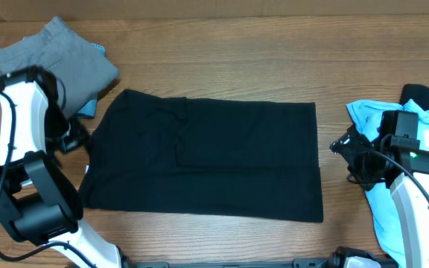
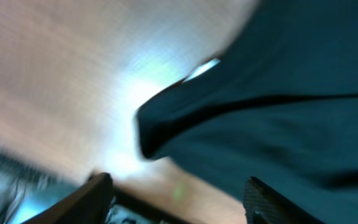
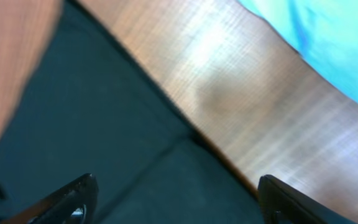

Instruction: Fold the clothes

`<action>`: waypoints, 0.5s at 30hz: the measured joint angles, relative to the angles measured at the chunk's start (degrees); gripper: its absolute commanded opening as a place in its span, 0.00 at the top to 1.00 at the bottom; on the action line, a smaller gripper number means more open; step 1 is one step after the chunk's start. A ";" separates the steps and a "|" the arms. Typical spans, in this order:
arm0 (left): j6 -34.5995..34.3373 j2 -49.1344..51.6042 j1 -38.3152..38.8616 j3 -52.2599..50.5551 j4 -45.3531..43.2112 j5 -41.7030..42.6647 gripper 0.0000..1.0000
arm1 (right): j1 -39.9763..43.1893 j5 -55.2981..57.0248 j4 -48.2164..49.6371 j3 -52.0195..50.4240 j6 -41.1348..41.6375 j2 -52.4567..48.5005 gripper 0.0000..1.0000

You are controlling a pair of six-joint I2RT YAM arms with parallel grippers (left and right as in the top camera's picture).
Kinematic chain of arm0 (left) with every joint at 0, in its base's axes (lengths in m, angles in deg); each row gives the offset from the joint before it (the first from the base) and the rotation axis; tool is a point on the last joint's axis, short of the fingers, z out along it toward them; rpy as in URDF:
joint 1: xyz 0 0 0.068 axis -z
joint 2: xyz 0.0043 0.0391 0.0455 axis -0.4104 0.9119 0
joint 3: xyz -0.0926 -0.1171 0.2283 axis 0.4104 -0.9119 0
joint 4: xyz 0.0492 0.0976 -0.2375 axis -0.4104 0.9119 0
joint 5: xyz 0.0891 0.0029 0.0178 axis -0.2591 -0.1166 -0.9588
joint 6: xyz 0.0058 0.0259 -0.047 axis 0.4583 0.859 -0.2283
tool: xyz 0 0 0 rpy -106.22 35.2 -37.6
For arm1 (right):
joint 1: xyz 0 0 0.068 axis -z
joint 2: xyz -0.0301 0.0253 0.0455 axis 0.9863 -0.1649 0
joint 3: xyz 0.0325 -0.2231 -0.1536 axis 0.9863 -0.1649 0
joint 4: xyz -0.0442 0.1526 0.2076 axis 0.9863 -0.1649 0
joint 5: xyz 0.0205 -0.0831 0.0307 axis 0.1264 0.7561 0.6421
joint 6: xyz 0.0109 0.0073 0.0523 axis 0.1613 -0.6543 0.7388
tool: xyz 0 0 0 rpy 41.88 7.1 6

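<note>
The black T-shirt (image 1: 207, 160) lies flat in the middle of the table, folded into a wide rectangle. My left gripper (image 1: 79, 140) hovers at its left edge, open and holding nothing. In the left wrist view a shirt corner (image 2: 166, 130) lies ahead of that gripper (image 2: 179, 186), and the picture is blurred. At the shirt's right edge my right gripper (image 1: 342, 147) also stands open and empty. In the right wrist view the black cloth (image 3: 104, 137) lies below that gripper (image 3: 178, 186).
Grey trousers (image 1: 58, 56) are bunched at the back left behind the left arm. A light-blue tee (image 1: 378, 193) lies at the right under the right arm, with its edge (image 3: 328, 37) in the right wrist view. Another dark garment (image 1: 427, 95) lies at the far right.
</note>
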 measured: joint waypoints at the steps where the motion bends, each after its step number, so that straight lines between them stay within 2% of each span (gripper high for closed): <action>1: 1.60 0.00 0.90 2.21 -0.94 1.97 0.18 | 0.00 -0.72 0.66 0.37 -0.44 0.00 0.12; 7: 10.54 -0.22 8.59 7.54 -13.46 13.03 0.16 | 0.00 -4.13 1.92 0.52 -1.27 0.00 0.12; 9: 11.91 -0.22 10.97 7.54 -17.68 14.05 0.20 | 0.00 -4.83 1.68 0.52 -1.38 0.00 0.12; 11: 12.76 -0.22 13.07 7.54 -21.27 14.86 0.28 | 0.00 -5.44 1.03 0.52 -1.53 0.00 0.12; 15: 12.94 0.48 14.16 7.54 -28.24 15.74 0.38 | 0.00 -6.14 0.35 0.52 -1.68 0.00 0.12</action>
